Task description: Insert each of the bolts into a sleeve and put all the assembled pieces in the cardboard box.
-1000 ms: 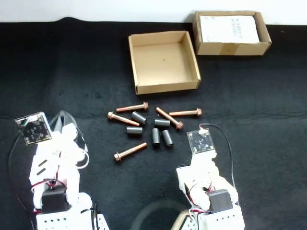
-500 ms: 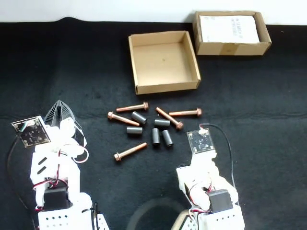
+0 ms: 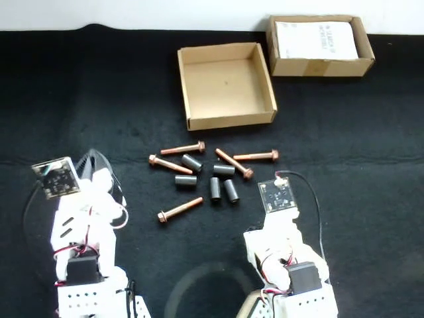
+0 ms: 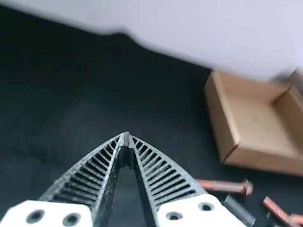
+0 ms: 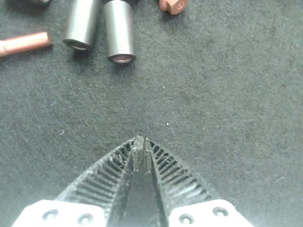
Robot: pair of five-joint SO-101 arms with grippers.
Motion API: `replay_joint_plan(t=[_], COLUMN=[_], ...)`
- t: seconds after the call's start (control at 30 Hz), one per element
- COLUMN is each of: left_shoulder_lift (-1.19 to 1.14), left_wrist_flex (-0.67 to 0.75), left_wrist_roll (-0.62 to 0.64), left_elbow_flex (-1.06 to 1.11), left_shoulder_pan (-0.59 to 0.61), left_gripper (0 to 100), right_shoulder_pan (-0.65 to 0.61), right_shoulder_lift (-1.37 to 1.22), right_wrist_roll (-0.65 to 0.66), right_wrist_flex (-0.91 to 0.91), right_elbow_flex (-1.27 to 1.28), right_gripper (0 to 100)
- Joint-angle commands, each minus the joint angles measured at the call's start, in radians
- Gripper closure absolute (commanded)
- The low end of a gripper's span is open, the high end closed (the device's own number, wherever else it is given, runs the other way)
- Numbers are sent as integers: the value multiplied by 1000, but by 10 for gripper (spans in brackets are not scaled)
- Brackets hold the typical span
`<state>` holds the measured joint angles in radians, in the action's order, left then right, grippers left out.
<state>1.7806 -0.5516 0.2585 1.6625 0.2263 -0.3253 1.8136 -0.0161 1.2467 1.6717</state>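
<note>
Left claw (image 4: 125,142): shut tip to tip, nothing held, pointed out over the bench (image 3: 371,199). Loose bolt (image 3: 180,209) is seen to its right, well apart, with the long axis slanted across the claw's line and the head end nearer this arm. Other bolts (image 3: 170,164) and sleeves (image 3: 185,179) are scattered beyond it, between the arms, none mated yet.

Right claw (image 5: 138,146): closed, empty, pointed down at the bench. Near sleeve (image 5: 119,30) and second sleeve (image 5: 83,23) lie side by side just ahead of it, offset toward the left arm, with long axes roughly along the claw's line.

The right arm is judged nearer the sleeves, the left arm nearer the loose bolt. Cardboard box (image 3: 232,119) is empty, well ahead of both claws.
</note>
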Motion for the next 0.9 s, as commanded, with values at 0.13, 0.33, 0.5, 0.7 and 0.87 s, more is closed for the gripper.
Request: replay_joint_plan(t=[0.13, 0.33, 0.5, 0.7, 0.87], left_shoulder_lift=[1, -2, -4, -197, -593], left_wrist_flex=[-334, -591, -724, -756, -810], left_wrist_roll=[-2, -41, -114, -192, -180], left_elbow_flex=[-45, -189, -328, -490, -819], left_shoulder_pan=[-39, -53, -39, 56, 81], left_gripper=[855, 793, 807, 805, 805], right_shoulder_pan=[10, 10, 10, 7, 5], right_shoulder_lift=[19, 19, 19, 19, 19], right_wrist_roll=[-6, -6, -6, -6, -9], right_wrist_flex=[2, 2, 2, 2, 2], right_elbow_flex=[134, 134, 134, 134, 134], right_gripper=[991, 991, 991, 991, 991])
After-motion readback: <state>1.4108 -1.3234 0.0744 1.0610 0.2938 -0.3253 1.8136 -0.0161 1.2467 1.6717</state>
